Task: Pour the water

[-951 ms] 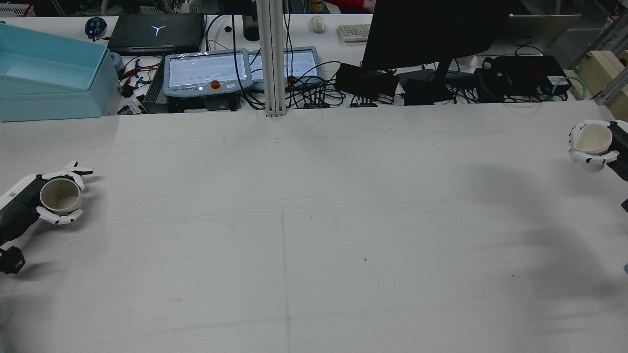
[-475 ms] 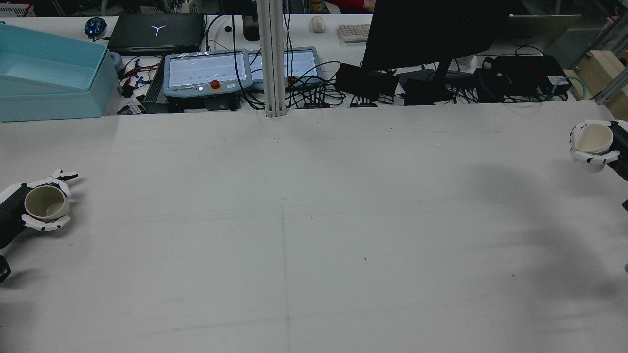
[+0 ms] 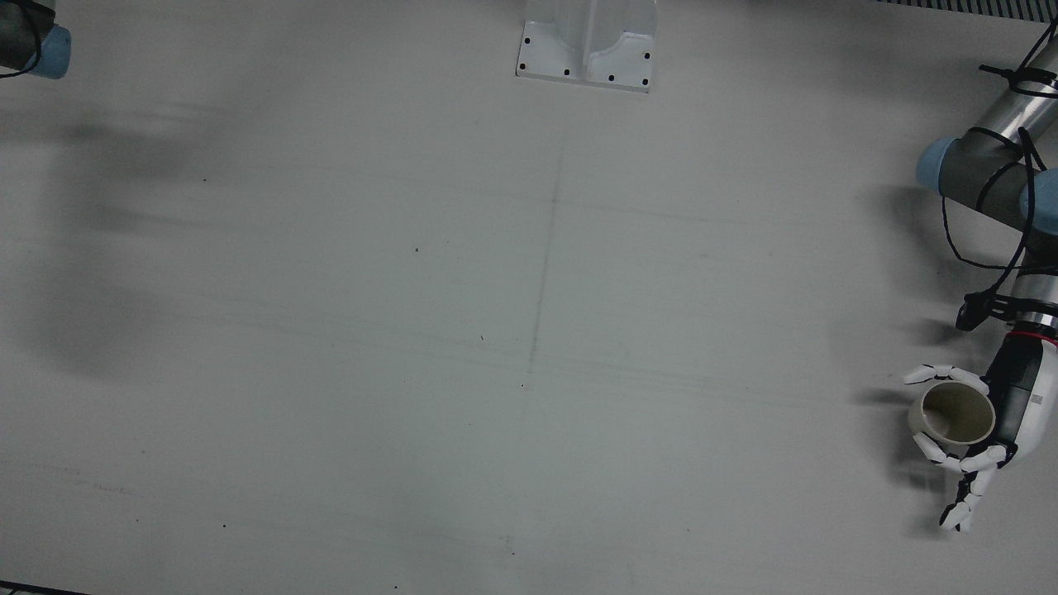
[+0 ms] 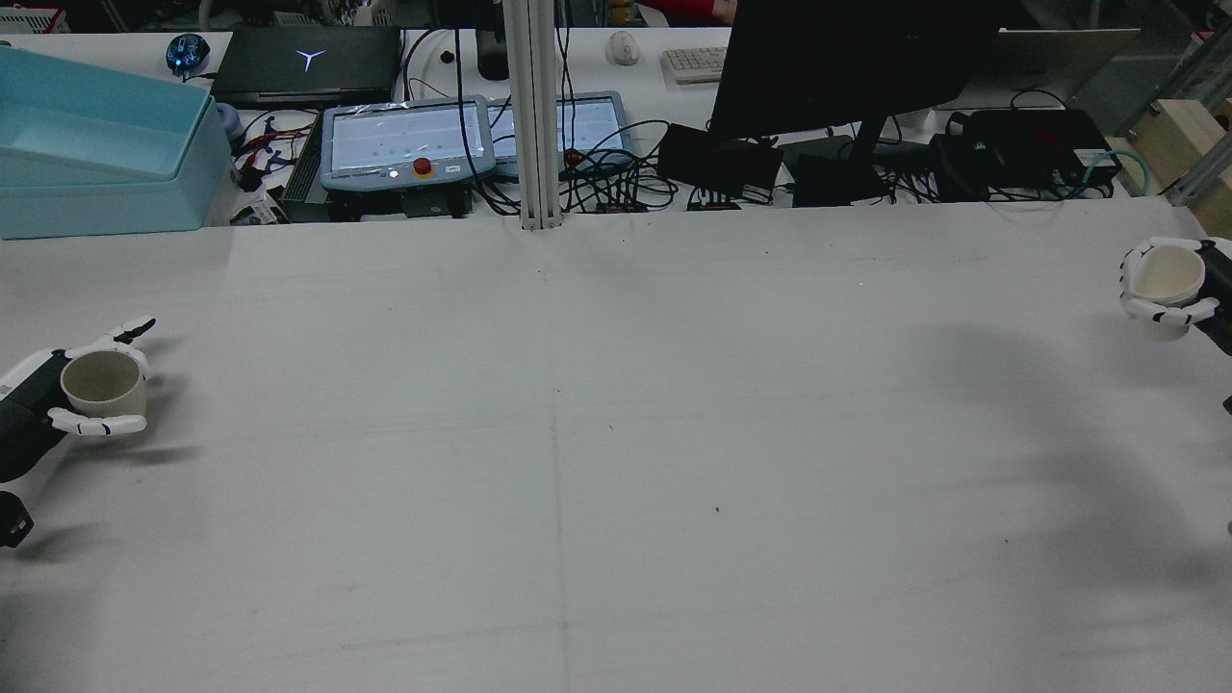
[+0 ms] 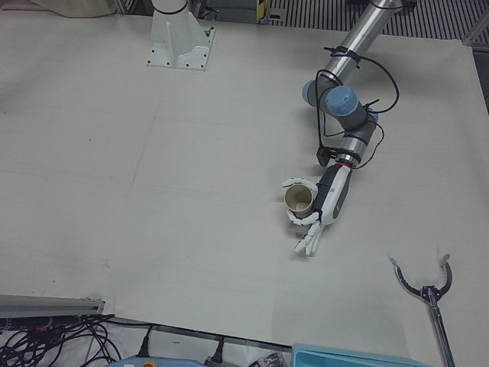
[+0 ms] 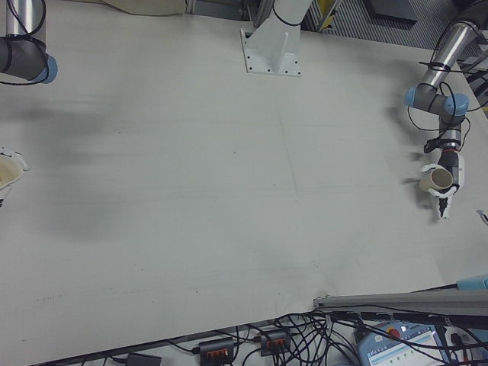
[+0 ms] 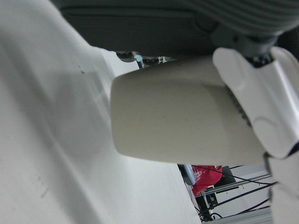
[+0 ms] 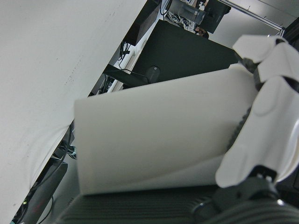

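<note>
Left hand point(image 4: 58, 399): opening its fingers to let go of a beige cup point(image 4: 101, 381), upright at the far left edge of the white surface point(image 4: 616, 433). Right hand point(image 4: 1169, 289): clasping a white cup point(image 4: 1165, 274), mouth up, at the far right edge. Both cups are sitting well apart.

cups: 2 — beige cup point(image 4: 102, 379); white cup point(image 4: 1165, 273) | robot hands: 2 | tables: 1
</note>
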Robot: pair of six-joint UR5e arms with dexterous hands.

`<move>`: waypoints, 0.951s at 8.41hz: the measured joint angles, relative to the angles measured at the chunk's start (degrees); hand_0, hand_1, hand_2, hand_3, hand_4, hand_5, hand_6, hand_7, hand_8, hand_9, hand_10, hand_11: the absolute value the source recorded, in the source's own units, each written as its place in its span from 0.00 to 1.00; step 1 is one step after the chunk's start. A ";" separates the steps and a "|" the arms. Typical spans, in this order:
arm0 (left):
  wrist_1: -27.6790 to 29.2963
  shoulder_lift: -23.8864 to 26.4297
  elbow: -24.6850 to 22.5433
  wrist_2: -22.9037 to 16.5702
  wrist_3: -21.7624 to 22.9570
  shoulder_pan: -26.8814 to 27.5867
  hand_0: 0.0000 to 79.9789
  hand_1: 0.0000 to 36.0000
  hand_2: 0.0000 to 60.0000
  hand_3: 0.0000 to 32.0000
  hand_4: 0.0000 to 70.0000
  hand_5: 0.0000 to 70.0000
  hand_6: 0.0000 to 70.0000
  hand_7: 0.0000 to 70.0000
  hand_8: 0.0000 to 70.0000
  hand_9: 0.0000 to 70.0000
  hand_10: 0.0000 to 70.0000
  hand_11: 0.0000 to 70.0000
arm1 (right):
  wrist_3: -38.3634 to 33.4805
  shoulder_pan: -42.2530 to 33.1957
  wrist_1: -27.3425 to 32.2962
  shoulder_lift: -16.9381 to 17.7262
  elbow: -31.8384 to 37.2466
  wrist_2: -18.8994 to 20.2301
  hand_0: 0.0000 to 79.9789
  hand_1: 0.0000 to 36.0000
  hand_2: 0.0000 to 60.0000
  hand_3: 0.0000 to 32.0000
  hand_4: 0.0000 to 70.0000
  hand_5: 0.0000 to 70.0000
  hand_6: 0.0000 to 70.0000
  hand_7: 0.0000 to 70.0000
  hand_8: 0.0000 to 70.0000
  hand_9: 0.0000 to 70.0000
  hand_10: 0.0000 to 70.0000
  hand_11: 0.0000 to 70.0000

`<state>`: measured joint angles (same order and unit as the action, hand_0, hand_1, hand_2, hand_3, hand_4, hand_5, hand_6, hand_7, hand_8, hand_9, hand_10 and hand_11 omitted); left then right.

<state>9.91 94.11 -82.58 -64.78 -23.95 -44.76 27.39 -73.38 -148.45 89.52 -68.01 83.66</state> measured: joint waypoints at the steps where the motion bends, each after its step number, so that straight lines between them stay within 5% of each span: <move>1: -0.15 0.05 -0.84 0.07 -0.09 -0.03 0.24 0.00 0.00 0.18 0.11 0.00 0.03 0.10 0.06 0.00 0.00 0.00 | 0.06 0.00 0.00 0.02 0.03 0.01 0.67 0.57 0.85 0.00 0.70 0.73 0.78 0.92 0.76 0.96 0.76 1.00; 7: 1.16 -0.04 -2.50 0.68 -0.29 -1.15 0.25 0.00 0.00 0.32 0.08 0.00 0.00 0.07 0.09 0.00 0.00 0.00 | 0.17 -0.08 0.00 0.05 0.01 -0.07 0.67 0.58 0.85 0.00 0.69 0.72 0.78 0.92 0.75 0.96 0.75 1.00; 8: 0.90 -0.09 -4.35 0.42 -0.13 -3.41 0.31 0.00 0.00 0.29 0.11 0.00 0.02 0.08 0.06 0.00 0.00 0.00 | 0.06 -0.35 0.00 0.12 0.07 -0.07 0.67 0.58 0.86 0.00 0.69 0.72 0.78 0.92 0.75 0.96 0.75 1.00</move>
<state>10.82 94.02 -86.92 -64.36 -24.09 -48.17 27.44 -73.73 -148.45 89.65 -67.94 83.59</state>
